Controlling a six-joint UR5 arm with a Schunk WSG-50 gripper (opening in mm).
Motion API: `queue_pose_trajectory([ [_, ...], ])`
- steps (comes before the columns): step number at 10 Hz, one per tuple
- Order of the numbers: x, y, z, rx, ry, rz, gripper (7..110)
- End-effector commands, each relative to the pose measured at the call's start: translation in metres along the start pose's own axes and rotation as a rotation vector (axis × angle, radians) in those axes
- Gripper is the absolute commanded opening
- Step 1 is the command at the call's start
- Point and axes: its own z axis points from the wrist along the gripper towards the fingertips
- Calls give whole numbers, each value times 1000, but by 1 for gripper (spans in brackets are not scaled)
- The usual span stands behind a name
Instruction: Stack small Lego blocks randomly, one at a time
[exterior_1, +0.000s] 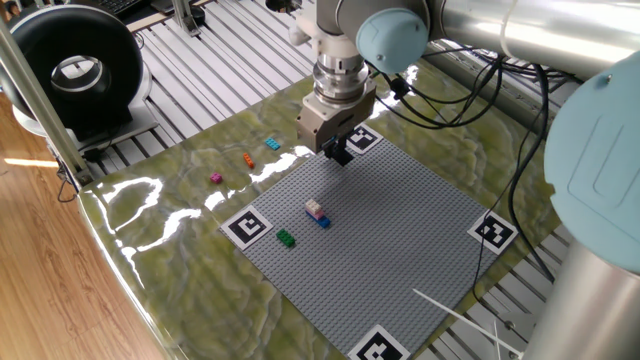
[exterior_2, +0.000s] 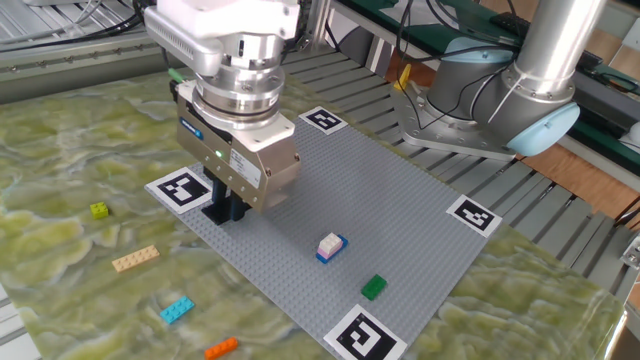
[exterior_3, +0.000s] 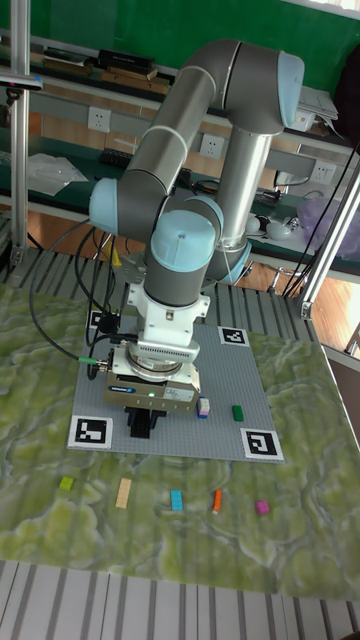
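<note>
My gripper (exterior_2: 227, 210) hangs low over the grey baseplate (exterior_2: 400, 200), at the corner beside a marker tag (exterior_2: 181, 187). Its dark fingertips (exterior_1: 338, 153) sit close together just above the studs, and whether anything is between them is hidden. A white-pink block on a blue one (exterior_2: 330, 246) stands mid-plate, with a green block (exterior_2: 373, 287) nearby. Off the plate lie the yellow-green (exterior_2: 99, 210), tan (exterior_2: 135, 258), cyan (exterior_2: 176, 310), orange (exterior_2: 221, 347) and magenta (exterior_1: 215, 178) blocks. The tall view shows the gripper (exterior_3: 143, 424) left of the stack (exterior_3: 203, 407).
Marker tags mark the baseplate corners (exterior_2: 472, 214) (exterior_2: 361, 335) (exterior_2: 323, 119). A black round device (exterior_1: 78, 70) stands at the table's far left. Cables (exterior_1: 470, 80) hang from the arm. The robot base (exterior_2: 510, 110) stands behind the plate.
</note>
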Motion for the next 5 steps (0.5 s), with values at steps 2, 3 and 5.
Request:
queue_pose_trajectory([
  [2, 3, 4, -1, -22, 11, -6, 22],
  [3, 3, 5, -1, -23, 12, -11, 22],
  [5, 2, 0, -1, -5, 9, -24, 22],
])
